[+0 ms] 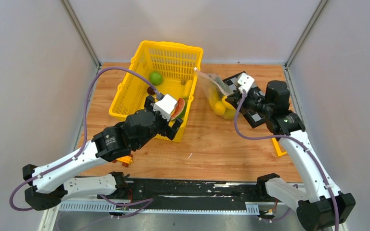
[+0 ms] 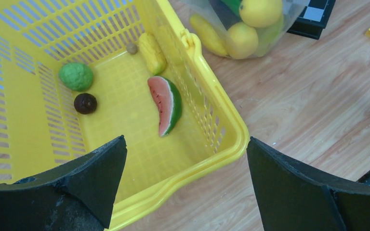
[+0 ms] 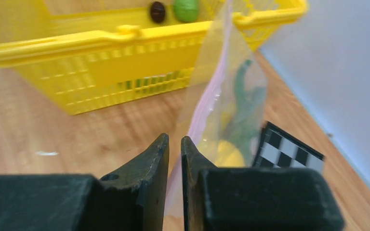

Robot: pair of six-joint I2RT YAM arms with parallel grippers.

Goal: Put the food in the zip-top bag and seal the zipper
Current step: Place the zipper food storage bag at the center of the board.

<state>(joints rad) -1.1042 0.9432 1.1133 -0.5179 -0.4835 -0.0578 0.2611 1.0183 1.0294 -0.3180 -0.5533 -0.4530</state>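
The yellow plastic lattice basket holds five toy foods: one red-green watermelon slice, one bumpy green ball, one dark ball, one long yellow piece, one tan nub. Above its near corner the left end effector gapes wide, empty. Right of the basket, the clear crinkly zip-top bag holds at least three yellow fruits; the right end effector, barely parted, straddles its pink zipper strip, grip unclear.

Yellow lattice basket; red-green watermelon slice; clear bag, pink zipper.
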